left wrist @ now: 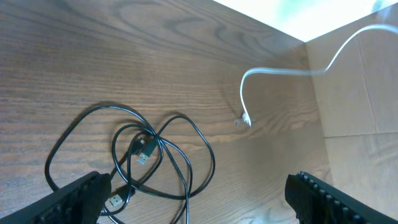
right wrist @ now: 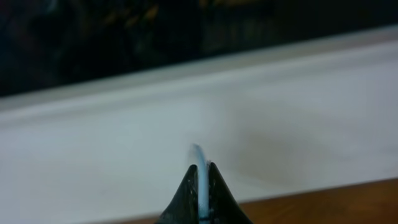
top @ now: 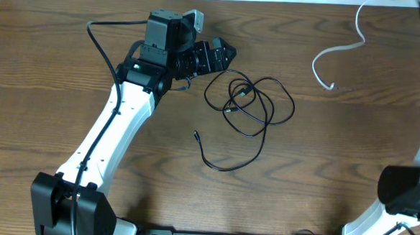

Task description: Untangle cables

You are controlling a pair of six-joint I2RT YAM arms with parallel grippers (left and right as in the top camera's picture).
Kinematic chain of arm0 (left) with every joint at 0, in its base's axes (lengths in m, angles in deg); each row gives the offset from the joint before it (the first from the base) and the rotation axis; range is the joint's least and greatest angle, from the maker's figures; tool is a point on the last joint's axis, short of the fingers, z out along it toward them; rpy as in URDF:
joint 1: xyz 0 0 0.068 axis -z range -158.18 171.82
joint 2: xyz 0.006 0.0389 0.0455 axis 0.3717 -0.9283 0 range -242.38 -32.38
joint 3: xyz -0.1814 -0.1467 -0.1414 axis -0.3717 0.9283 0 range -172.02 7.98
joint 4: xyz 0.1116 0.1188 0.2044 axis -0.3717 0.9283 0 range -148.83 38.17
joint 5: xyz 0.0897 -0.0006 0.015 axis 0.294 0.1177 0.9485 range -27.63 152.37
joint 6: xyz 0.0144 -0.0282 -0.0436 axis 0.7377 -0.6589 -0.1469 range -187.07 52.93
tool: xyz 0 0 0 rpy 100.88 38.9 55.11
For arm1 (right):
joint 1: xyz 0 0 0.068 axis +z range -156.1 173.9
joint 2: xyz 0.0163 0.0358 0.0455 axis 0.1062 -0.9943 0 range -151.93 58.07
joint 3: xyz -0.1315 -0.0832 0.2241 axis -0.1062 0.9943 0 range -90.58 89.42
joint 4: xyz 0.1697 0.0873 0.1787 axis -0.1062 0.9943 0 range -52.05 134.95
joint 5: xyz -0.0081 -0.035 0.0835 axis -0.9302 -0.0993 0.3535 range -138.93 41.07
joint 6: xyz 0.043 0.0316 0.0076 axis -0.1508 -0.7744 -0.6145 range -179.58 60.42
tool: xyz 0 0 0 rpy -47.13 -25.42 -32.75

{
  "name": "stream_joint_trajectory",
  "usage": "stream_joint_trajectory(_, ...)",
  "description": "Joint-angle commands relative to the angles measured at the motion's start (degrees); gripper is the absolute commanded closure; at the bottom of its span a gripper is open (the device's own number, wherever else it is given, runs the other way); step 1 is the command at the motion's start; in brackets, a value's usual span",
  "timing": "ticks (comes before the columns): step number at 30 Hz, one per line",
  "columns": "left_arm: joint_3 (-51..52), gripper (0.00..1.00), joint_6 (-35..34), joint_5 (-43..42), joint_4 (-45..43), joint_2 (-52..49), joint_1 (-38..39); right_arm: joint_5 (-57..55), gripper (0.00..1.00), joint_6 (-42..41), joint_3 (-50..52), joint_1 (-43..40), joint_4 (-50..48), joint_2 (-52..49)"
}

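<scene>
The long black cable [top: 248, 109] lies in loose loops at the table's middle, one plug end [top: 196, 136] trailing toward the front. It also shows in the left wrist view [left wrist: 155, 155]. My left gripper [top: 224, 55] is open and empty, just left of and above the loops; its fingers frame the view [left wrist: 199, 199]. The white cable [top: 337, 56] lies apart at the back right, its plug end [top: 332, 86] on the table, and it shows in the left wrist view [left wrist: 273, 71]. My right gripper [right wrist: 201, 186] is shut on the white cable [right wrist: 199, 163], near the table's back right corner.
The table's back edge [top: 274, 0] runs along the top. A cardboard wall [left wrist: 354, 93] stands at the table's right side. The right arm's base [top: 408, 189] sits at the front right, the left arm's base [top: 65, 203] at the front left.
</scene>
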Motion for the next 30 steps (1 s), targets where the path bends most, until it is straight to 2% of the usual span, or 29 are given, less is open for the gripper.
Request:
stream_joint_trajectory(1,0.4,0.06,0.8,0.5,0.1,-0.4,-0.2,-2.8,0.99,2.2,-6.8,-4.4,-2.2,1.5)
stream_joint_trajectory(12,0.4,0.05,0.8,0.5,0.1,-0.4,-0.2,-7.6,0.99,8.2,-7.1,-12.0,-1.9,-6.1)
stream_joint_trajectory(19,0.4,0.06,0.8,0.5,0.1,-0.4,-0.2,-7.6,0.99,10.1,-7.1,-14.8,-4.4,-17.7)
stream_joint_trajectory(28,0.4,0.05,0.8,0.5,0.1,-0.4,-0.2,-8.3,0.99,10.1,-7.1,-14.8,3.0,-32.5)
stream_joint_trajectory(29,0.4,0.05,0.8,0.5,0.1,-0.4,-0.2,-8.3,0.93,10.1,-7.1,-14.8,3.9,-33.3)
stream_joint_trajectory(30,0.4,0.06,0.8,0.5,0.1,-0.4,-0.2,-8.3,0.79,10.1,-7.1,-14.8,5.1,-33.9)
